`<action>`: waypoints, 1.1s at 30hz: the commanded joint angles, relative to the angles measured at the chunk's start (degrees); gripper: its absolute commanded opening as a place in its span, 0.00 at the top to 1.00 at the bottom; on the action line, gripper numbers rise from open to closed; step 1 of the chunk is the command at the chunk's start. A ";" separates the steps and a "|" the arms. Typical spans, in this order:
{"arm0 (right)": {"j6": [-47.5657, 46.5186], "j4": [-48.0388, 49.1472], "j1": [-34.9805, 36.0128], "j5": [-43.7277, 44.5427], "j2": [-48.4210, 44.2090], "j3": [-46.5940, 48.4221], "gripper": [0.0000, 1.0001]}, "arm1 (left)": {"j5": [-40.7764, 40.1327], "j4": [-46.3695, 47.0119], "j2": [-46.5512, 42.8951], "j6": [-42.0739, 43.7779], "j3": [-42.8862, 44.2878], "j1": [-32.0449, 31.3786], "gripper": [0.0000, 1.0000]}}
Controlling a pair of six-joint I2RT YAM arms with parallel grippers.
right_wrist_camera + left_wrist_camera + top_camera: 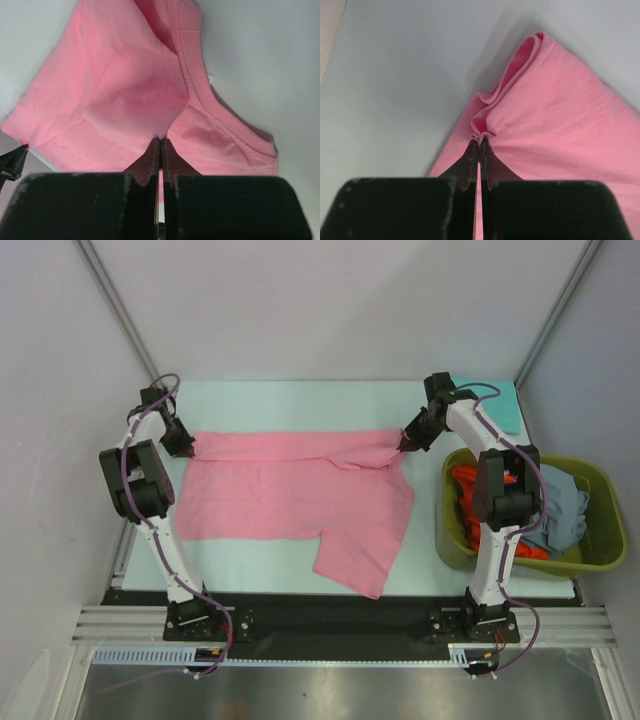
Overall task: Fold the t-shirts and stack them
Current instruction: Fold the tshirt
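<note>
No text, label, brand, number or sign can be read anywhere

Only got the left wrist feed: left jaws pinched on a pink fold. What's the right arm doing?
Observer: The right gripper is shut on the same pink t-shirt, at its far right end.
Operator: Cloth lifted or down?
Observer: Down. Its body lies spread on the table, far edge stretched between the left gripper and the right.
Operator: Other shirts?
Observer: An orange-red t-shirt and a grey-blue t-shirt sit in the olive basket at right; a teal t-shirt lies at the table's far right corner.
</note>
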 commanded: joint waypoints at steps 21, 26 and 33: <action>-2.94 -1.14 -1.13 -0.47 -1.63 2.27 1.00 | -3.13 1.47 -4.75 -0.87 -2.66 0.76 1.00; -3.56 -0.53 -1.39 -0.73 -2.68 0.43 1.00 | -4.00 2.00 -6.07 -1.14 -3.64 0.76 1.00; -3.47 -0.09 -1.39 -1.35 -2.15 -0.19 1.00 | -4.36 1.39 -5.19 -1.14 -3.28 0.76 1.00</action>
